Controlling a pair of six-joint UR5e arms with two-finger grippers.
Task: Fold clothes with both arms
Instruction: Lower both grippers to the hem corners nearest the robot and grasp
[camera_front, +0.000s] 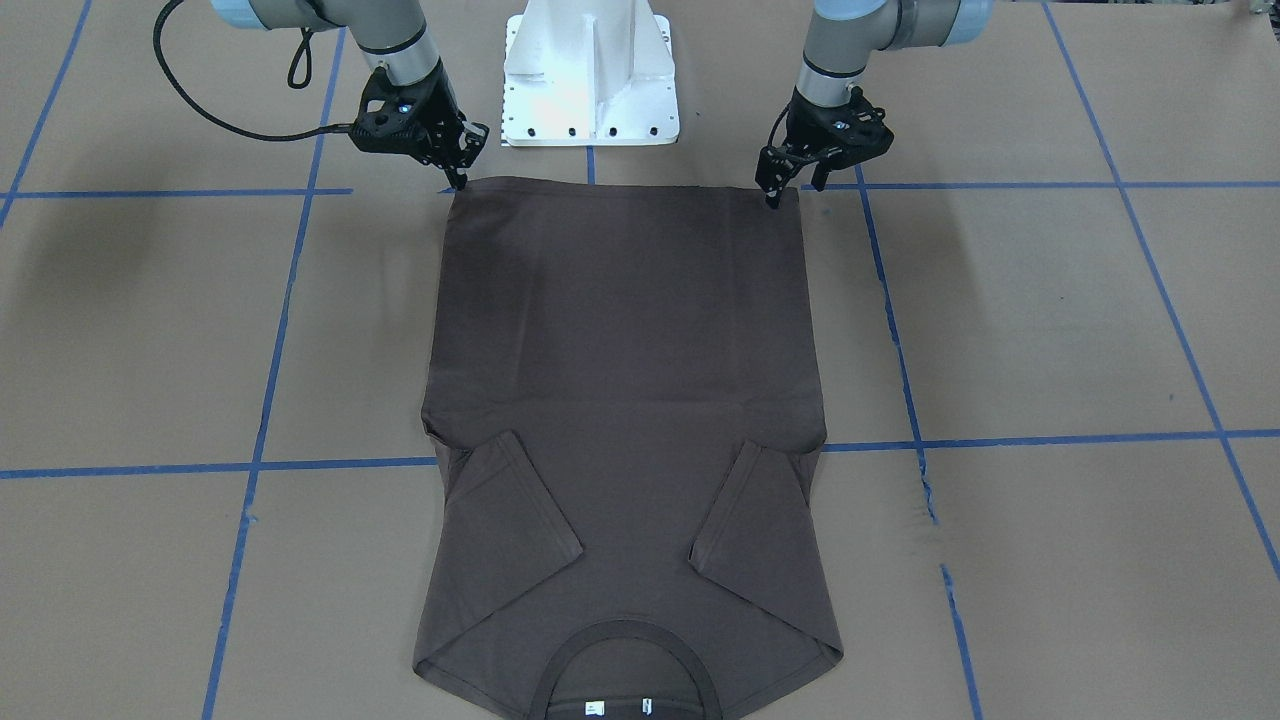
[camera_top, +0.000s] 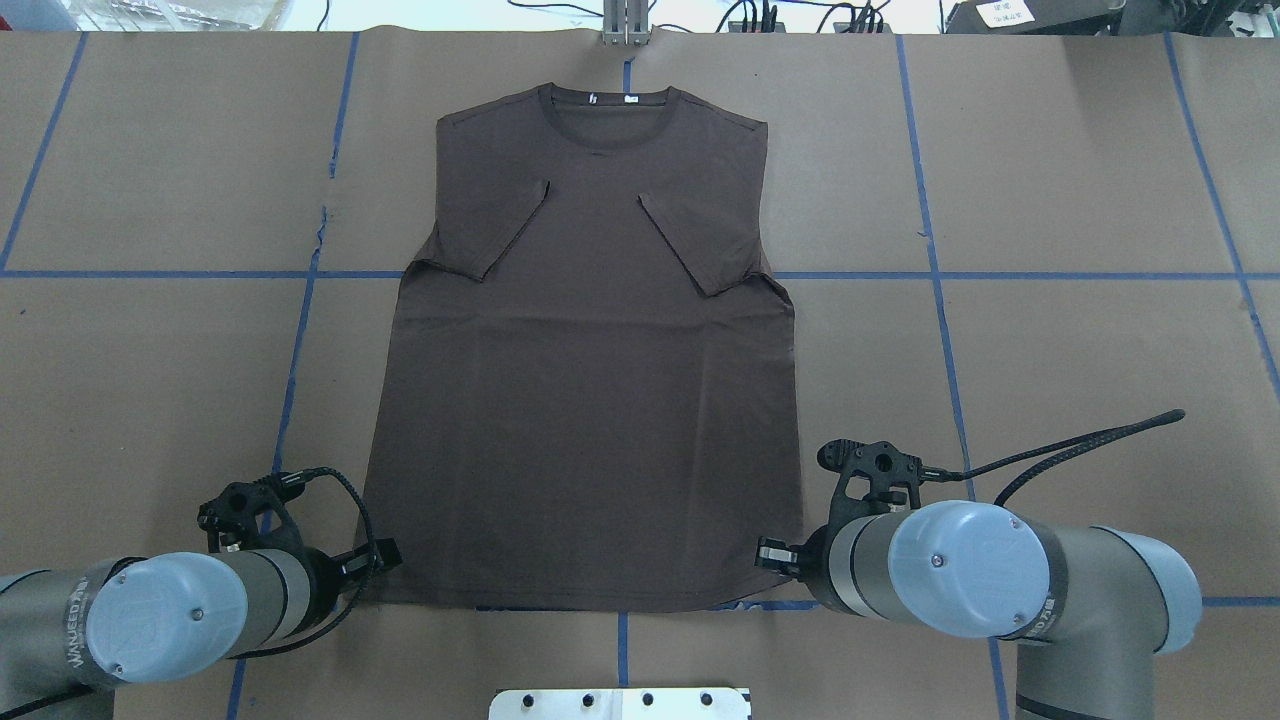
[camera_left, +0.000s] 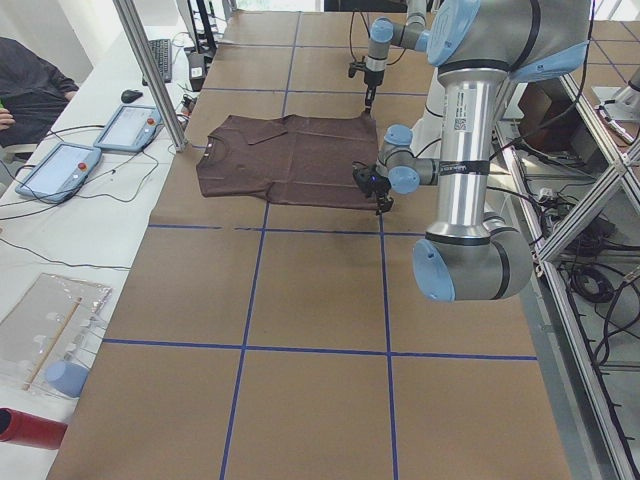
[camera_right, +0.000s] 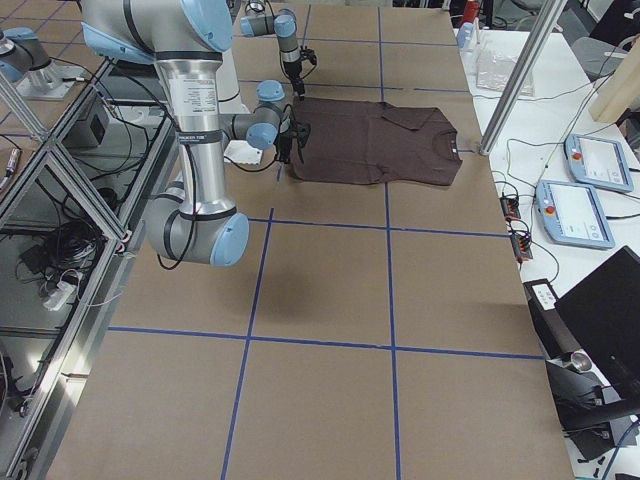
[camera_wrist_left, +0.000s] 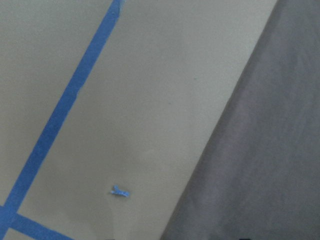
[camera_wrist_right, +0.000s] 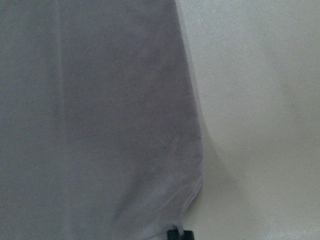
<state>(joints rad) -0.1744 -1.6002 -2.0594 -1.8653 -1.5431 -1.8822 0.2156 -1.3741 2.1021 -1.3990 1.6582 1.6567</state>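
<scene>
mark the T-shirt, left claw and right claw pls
T-shirt (camera_front: 620, 330), front-facing view, middle of the body panel.
left claw (camera_front: 792, 190), front-facing view, between its fingertips, by a hem corner.
right claw (camera_front: 462, 172), front-facing view, between its fingertips, by the other hem corner.

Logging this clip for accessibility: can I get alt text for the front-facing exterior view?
A dark brown short-sleeved T-shirt lies flat on the brown-paper table, sleeves folded inward, collar nearest the camera. The left arm's black two-finger gripper and the right arm's black gripper sit at the two hem corners; grip cannot be told.
</scene>
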